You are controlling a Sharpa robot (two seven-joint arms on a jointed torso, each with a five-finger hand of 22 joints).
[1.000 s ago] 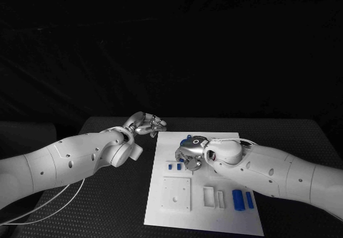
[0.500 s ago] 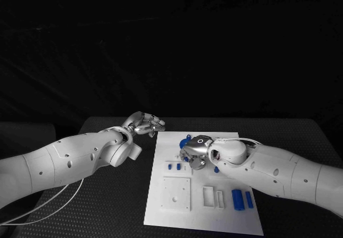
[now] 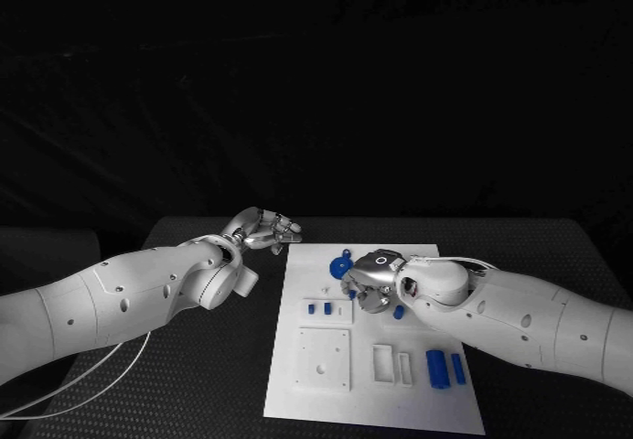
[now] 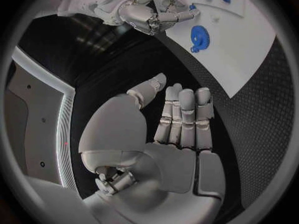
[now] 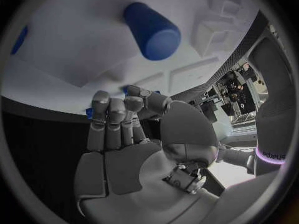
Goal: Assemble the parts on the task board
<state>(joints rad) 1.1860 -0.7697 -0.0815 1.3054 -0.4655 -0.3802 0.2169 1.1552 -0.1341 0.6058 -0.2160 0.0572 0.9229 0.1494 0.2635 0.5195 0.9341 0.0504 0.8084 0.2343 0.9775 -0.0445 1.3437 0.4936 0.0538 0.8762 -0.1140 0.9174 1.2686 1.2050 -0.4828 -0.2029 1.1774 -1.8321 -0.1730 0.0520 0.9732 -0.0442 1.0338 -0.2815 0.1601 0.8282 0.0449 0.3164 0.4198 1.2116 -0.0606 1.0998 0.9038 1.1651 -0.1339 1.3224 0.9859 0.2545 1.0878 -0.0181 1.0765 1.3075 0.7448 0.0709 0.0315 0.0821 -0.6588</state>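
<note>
Right robot hand point(image 3: 370, 279) over task board point(image 3: 330, 389) centre, fingers curled, grasp unclear; blue gear point(image 3: 340, 267) just beside. Left robot hand point(image 3: 264, 229) spread, empty, off board in the air. Best lowered slowly, w/ part squared to slot.

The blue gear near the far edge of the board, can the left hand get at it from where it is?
Probably yes: the left hand holds nothing off the task board's far left corner, and the blue gear lies uncovered; the right hand works beside it.
</note>
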